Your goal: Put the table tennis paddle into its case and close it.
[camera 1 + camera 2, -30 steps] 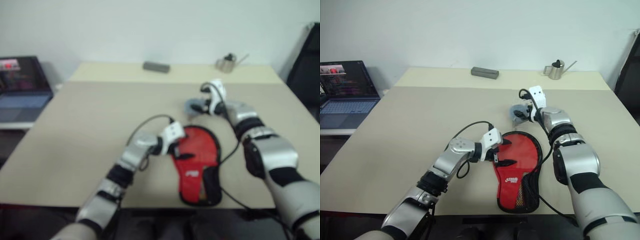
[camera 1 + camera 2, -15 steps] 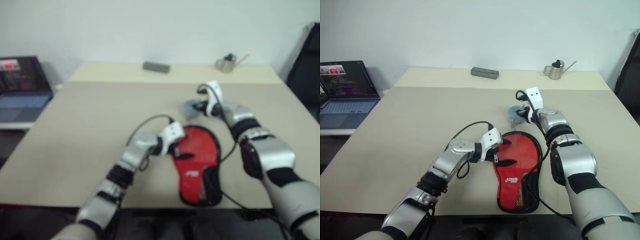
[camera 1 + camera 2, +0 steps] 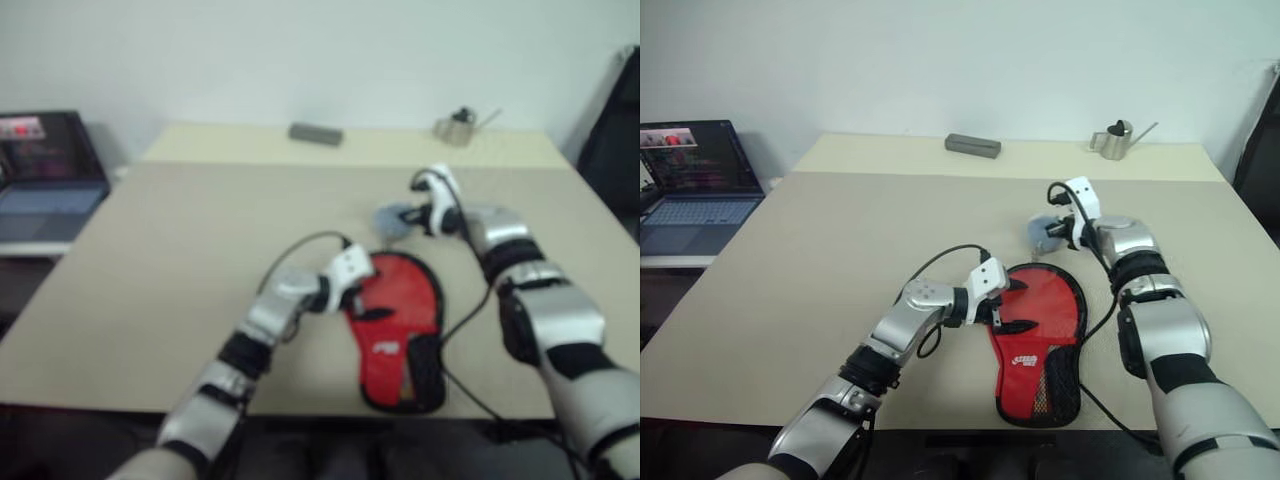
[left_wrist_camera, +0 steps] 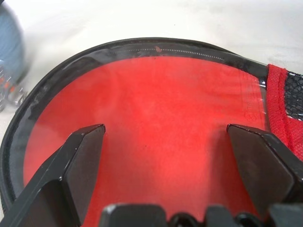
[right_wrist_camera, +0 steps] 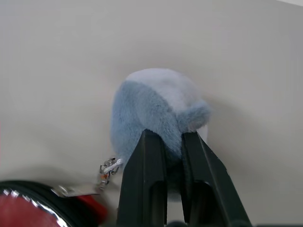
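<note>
beige table (image 3: 840,240), one red case (image 3: 1035,330) under wide-open left hand (image 3: 1008,305), right hand (image 3: 1058,232) pinching one plush charm (image 3: 1043,233)

The left gripper (image 4: 165,137), fingers spread wide, hovers over the red case (image 4: 156,109) (possibly touching).

Red paddle-shaped case (image 3: 1038,330) with black trim lies flat near the table's front edge, round end away, mesh-lined handle end open; paddle possibly inside, can't tell.
</note>
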Controlling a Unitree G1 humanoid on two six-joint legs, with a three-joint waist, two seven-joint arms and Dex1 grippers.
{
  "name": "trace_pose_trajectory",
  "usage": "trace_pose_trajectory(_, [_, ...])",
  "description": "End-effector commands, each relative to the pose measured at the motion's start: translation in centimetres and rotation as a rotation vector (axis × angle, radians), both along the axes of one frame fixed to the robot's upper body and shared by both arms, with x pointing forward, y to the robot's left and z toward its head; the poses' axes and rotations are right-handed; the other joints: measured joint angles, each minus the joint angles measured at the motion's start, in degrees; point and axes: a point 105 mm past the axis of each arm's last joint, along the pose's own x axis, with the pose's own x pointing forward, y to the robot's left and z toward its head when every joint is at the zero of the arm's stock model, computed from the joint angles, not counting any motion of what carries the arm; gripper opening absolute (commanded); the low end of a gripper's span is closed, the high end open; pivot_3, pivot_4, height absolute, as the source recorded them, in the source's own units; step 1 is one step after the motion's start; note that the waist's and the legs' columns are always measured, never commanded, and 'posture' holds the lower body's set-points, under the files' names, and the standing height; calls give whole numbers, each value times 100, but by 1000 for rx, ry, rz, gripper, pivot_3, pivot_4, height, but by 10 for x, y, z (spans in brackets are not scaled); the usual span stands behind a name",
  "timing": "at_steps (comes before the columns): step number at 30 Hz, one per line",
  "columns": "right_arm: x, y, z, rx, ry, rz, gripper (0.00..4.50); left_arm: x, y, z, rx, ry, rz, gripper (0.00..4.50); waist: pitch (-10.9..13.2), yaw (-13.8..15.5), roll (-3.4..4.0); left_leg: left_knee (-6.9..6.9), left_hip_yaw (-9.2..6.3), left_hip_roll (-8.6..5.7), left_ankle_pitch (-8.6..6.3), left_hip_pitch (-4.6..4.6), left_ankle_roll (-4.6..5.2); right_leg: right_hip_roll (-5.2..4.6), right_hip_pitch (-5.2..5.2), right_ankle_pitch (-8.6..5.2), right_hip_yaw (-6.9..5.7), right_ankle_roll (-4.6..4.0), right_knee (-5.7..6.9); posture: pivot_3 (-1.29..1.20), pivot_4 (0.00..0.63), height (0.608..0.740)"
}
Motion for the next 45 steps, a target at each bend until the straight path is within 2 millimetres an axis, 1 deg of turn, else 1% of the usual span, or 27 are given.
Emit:
trace_pose_trajectory(1, [-2,-20,15,-30,-38,-22,0,-4,-2,-11,11,29,-6,4500,-1,1,1,0,1,0,0,0,0,0,0,0,0,0,0,0,150,740])
trace_pose_trajectory(3, [-7,-37,16,-54,-30,-45,0,-4,-2,-12,10,32,-6,4500,-1,20,2,0,-1,0,0,-1,0,0,2,0,-1,0,-1,0,150,740])
trace_pose_trajectory(9, [-25,-65,19,-90,-6,-66,0,-6,-5,-12,0,47,-17,4500,-2,43,3,2,-4,-3,0,-6,1,-3,2,0,-4,0,-4,0,150,740])
trace_pose_trajectory(12, [-39,-76,22,-94,16,-61,0,-6,-4,-12,10,43,-23,4500,-2,50,4,2,-4,-3,0,-7,1,-3,2,0,-5,1,-4,0,150,740])
trace_pose_trajectory(20, [-87,-103,24,-134,98,-32,0,-3,-2,-11,32,30,-33,4500,-3,74,6,3,-7,-3,-1,-10,2,-2,3,-1,-9,2,-7,0,150,740])
trace_pose_trajectory(26, [-134,-117,19,-178,196,18,0,-2,-6,-11,38,26,-51,4500,-4,148,7,4,-7,-2,-1,-8,2,0,7,-2,-10,3,-10,0,150,740])
trace_pose_trajectory(30, [-166,-117,12,-194,270,71,0,-2,-10,-12,38,25,-66,4500,-4,197,8,5,-9,-3,-1,-7,3,1,10,-2,-11,4,-12,0,150,740])
trace_pose_trajectory(34, [-196,-112,4,-199,336,128,0,-2,-12,-12,39,24,-79,4500,-7,218,12,6,-11,-3,-2,-1,4,3,22,-4,-13,6,-16,0,150,740])
trace_pose_trajectory(37, [-219,-101,0,-179,379,199,0,-2,-15,-11,39,22,-89,4500,-9,237,15,6,-13,-5,-2,3,4,8,28,-6,-15,9,-18,0,150,740])
trace_pose_trajectory(38, [-226,-97,-2,-179,394,227,0,-2,-16,-11,39,21,-93,4500,-10,243,18,6,-13,-5,-2,3,4,24,29,-6,-15,10,-18,0,150,740])
trace_pose_trajectory(42, [-260,-75,-9,-173,460,370,0,-2,-19,-10,39,16,-107,4500,-12,294,19,7,-14,-3,-2,4,4,30,31,-7,-14,13,-20,0,150,740])
trace_pose_trajectory(45, [-286,-65,-17,-216,509,479,0,-2,-21,-9,40,12,-116,4500,-12,329,18,8,-18,-5,-3,0,5,30,33,-9,-17,14,-22,0,150,740])
